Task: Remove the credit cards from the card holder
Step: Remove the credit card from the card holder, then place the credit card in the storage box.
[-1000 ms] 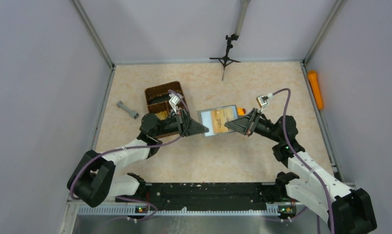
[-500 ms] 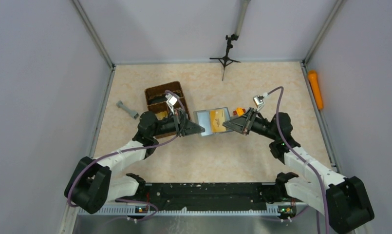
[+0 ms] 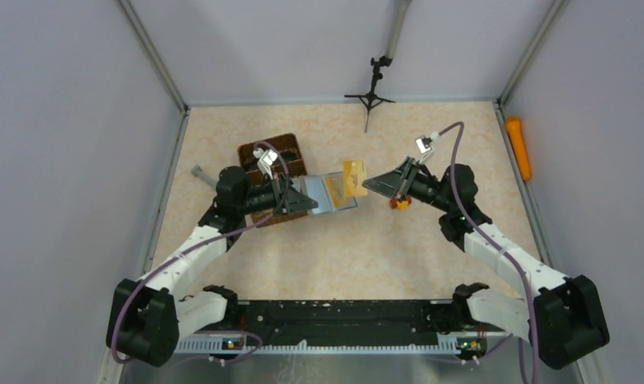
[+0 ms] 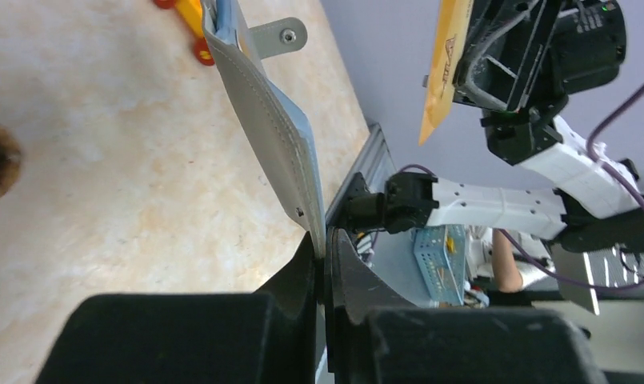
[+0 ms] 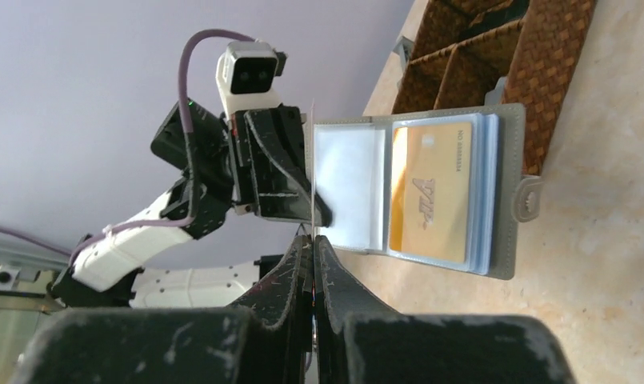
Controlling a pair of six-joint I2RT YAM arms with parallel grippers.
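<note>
The left arm (image 3: 192, 245) stretches from the worktop's near edge toward its middle, its left gripper (image 3: 310, 205) pinched tight on the rim of the flat grey folding card holder (image 3: 331, 198). The right arm (image 3: 502, 254) mirrors it, the right gripper (image 3: 368, 184) clamped on a pale yellow-tan credit card (image 3: 354, 177). The two sets of fingertips face each other, apart.
</note>
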